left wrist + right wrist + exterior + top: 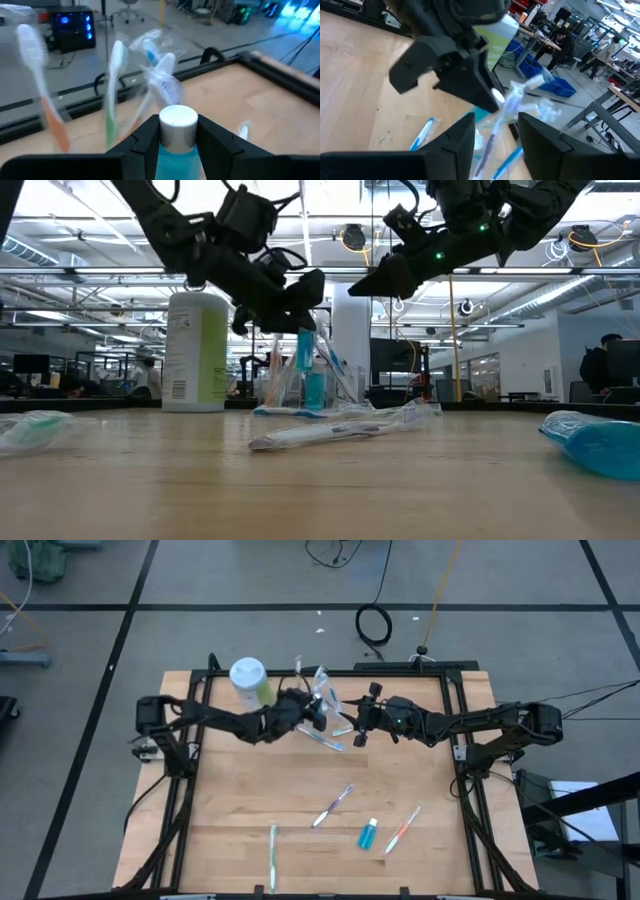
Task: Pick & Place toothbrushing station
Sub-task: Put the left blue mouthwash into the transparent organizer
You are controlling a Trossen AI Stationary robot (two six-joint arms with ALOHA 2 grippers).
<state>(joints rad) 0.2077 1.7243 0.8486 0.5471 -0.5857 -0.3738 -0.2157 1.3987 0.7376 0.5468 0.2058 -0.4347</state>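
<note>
A clear plastic cup (325, 690) stands at the table's far middle with several toothbrushes (115, 85) upright in it. My left gripper (312, 712) is just beside the cup, shut on a small blue white-capped tube (176, 131), and shows above the cup in the low view (300, 305). My right gripper (354, 728) is open and empty at the cup's right side; the cup's brushes show beyond its fingers (495, 135). Another blue tube (369, 833) and three toothbrushes (333, 805) lie flat on the near half of the table. My left gripper pinches the tube between its two fingers, just below its white cap (177, 120). The tube stands upright across the fingers, its cap end pointing up and its blue body hanging down below them. The fingers slant downward, and the tube (303, 350) is lifted clear of the table above the cup.
A tall white-capped bottle with a green label (250, 682) stands left of the cup, close to my left arm. A blue toothbrush (325, 740) lies on the table just near of the two grippers. A dark frame (200, 710) borders the wooden table.
</note>
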